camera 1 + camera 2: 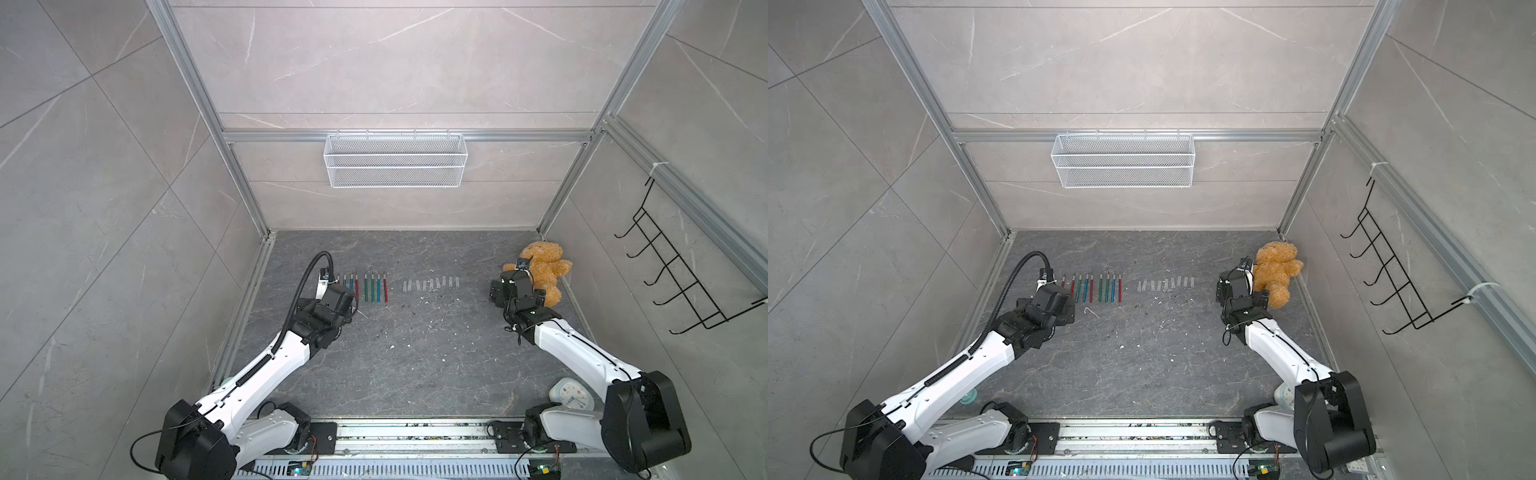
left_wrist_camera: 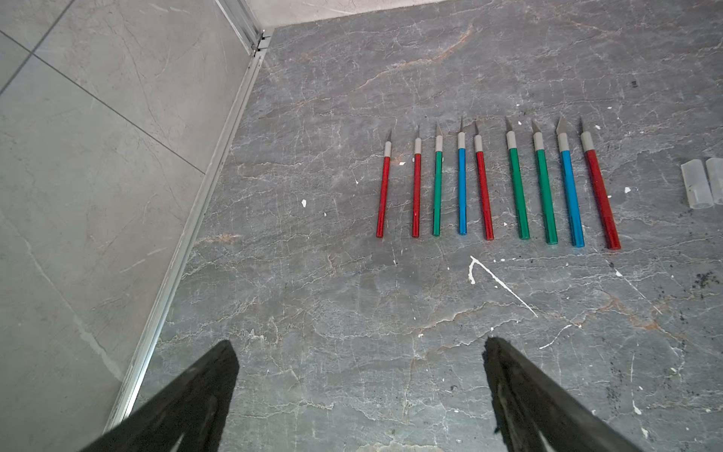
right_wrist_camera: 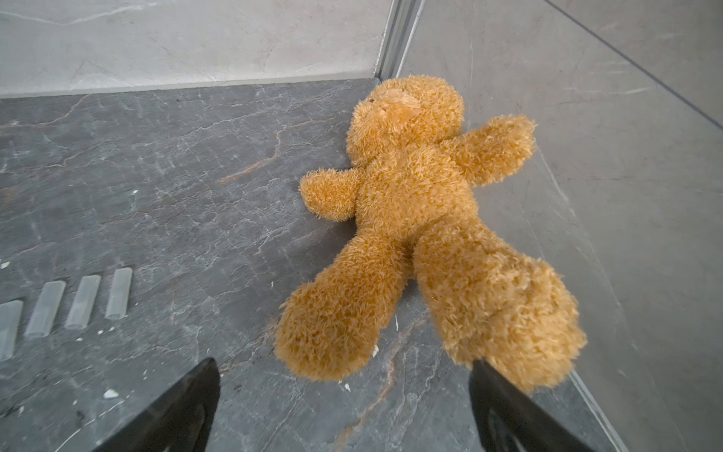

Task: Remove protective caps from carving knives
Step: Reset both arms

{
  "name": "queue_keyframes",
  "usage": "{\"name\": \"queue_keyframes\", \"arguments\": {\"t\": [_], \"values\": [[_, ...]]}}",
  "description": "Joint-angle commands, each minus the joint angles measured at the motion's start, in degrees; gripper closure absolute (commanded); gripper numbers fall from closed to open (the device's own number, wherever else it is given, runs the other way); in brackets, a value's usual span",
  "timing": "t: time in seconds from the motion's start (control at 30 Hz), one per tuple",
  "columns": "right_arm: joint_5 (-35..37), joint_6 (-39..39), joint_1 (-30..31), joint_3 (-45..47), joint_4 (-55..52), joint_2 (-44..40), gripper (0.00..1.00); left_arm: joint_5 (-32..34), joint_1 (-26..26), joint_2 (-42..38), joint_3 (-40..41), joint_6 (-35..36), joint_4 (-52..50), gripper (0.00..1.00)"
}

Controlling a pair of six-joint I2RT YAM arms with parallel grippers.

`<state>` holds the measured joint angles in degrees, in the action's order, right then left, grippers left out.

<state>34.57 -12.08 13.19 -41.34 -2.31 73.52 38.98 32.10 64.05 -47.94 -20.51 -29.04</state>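
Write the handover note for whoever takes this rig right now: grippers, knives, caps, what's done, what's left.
Left gripper: open, empty, short of the knife row.
Right gripper: open, empty, near the teddy bear.
Carving knives: nine side by side on the table, all blades bare.
Protective caps: loose in their own row between knives and bear.
Done: every knife in view is uncapped.
Left: apparently nothing; just confirm the cap count.

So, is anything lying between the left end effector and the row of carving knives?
Nothing visible. Only bare table with a thin white scratch lies between the open left end effector and the carving knives. Their blades show bare; the protective caps lie in a separate row.
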Motion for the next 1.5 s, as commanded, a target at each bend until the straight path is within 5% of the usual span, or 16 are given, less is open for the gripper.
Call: {"name": "queue_keyframes", "arguments": {"t": [0.0, 0.27, 0.47, 0.53, 0.6, 0.8, 0.9, 0.97, 1.03, 1.47], "values": [[1.2, 2.9, -0.8, 3.4, 10.5, 0.8, 0.00, 1.6, -0.3, -2.2, 0.2, 0.9, 2.2, 0.00], [-8.0, 6.7, -2.6, 10.4, 27.5, 4.6, 0.00, 0.2, 0.0, -2.9, 1.5, 2.2, 3.6, 0.00], [-7.7, 8.9, -2.8, 14.2, 38.6, 10.0, 0.00, -1.2, 0.1, -4.6, 3.9, 3.6, 6.4, 0.00], [-9.6, 10.2, -3.2, 17.7, 49.2, 12.3, 0.00, -1.6, 0.1, -5.3, 4.9, 4.3, 7.7, 0.00], [-13.2, 8.6, -4.9, 15.7, 42.4, 11.8, 0.00, -1.8, 0.1, -5.5, 5.7, 4.9, 9.1, 0.00], [-18.4, 8.0, -7.1, 17.7, 46.4, 11.8, 0.00, -0.8, -0.1, -7.5, 9.4, 7.4, 13.8, 0.00], [-19.8, 9.8, -7.5, 24.8, 65.5, 15.7, 0.00, -1.1, -1.0, -9.6, 12.0, 7.8, 16.8, 0.00], [-18.9, 7.7, -7.4, 21.8, 53.1, 12.4, 0.00, -2.1, -2.0, -10.4, 12.9, 7.4, 17.7, 0.00], [-18.1, 9.0, -7.4, 23.2, 60.4, 14.7, 0.00, -3.2, -3.1, -10.3, 14.2, 8.0, 19.5, 0.00], [-17.9, 8.8, -7.1, 23.0, 58.9, 14.1, 0.00, -11.6, -20.7, -0.2, 15.4, 6.3, 28.7, 0.00]]}}
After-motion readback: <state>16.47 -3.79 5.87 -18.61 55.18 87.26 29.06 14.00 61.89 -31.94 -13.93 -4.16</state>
